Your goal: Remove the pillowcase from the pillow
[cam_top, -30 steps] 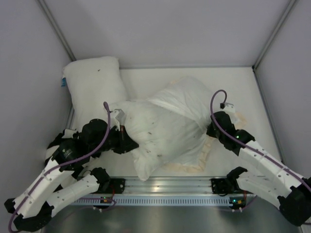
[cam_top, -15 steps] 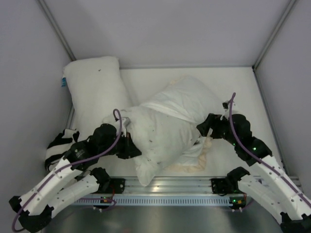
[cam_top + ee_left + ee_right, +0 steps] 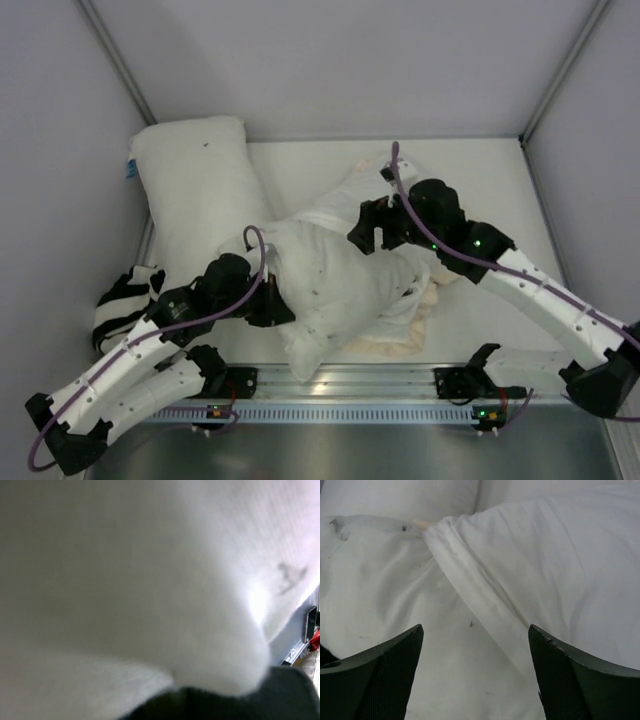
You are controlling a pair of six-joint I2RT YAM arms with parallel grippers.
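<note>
**Pillow about half out of its cover**

Overhead view: the pillow point(image 3: 325, 290) lay slantwise across the middle of the worktop point(image 3: 500, 190), with its speckled near end bare and pointing toward the arm bases. The pillowcase point(image 3: 350, 200), cream-white face outward, covered the far end and was bunched along the right side. Its ruffled trim point(image 3: 405, 335) was spread flat under the pillow's near right edge. The left claw point(image 3: 272, 300) was clenched at the pillow's left flank, apparently pinching a fold of it. Its wrist view showed only white stuffed cloth pressed against the lens. The right claw point(image 3: 368, 230) hung released, jaws wide, above the line where cover met bare pillow. In its wrist view the rolled hem point(image 3: 470, 595) of the cover ran untouched between the two fingers point(image 3: 375, 675). A second pillow point(image 3: 195, 180) lay apart at the far left.

Judged progress: roughly half. The near end was already out of the opening. What was left was to take hold of the hem and draw the cover off the far end while the pillow was held back.
</note>
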